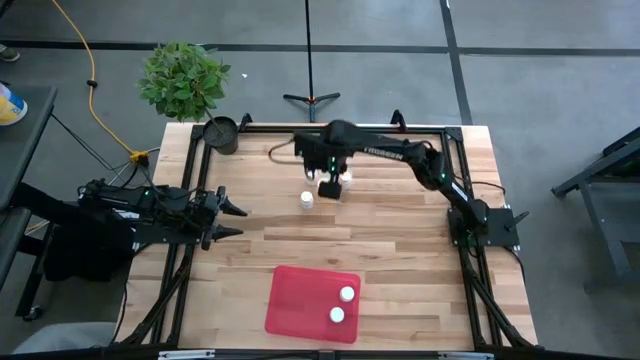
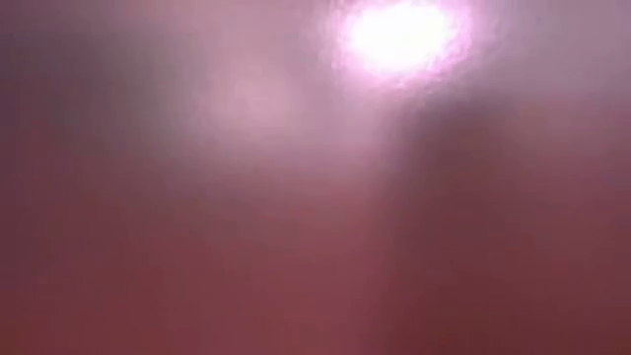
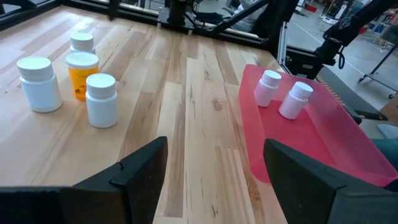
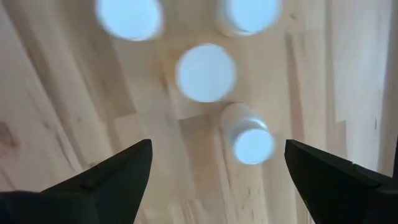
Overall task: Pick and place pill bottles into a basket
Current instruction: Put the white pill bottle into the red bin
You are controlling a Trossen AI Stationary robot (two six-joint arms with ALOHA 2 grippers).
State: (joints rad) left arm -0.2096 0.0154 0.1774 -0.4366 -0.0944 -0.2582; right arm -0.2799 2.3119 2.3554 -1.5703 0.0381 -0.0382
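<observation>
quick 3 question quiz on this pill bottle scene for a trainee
1. How many pill bottles lie in the red tray?
2. True or false: the right pincer is shut on a bottle.
3. Which arm waits at the table's edge: A) left, B) right?

Key:
1. Two; four more stand in a cluster on the table.
2. False: its jaws are open above the cluster, holding nothing.
3. A: the left pincer is open and empty at the left side.

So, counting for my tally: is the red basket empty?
No. Two pill bottles lie in the red basket.
</observation>
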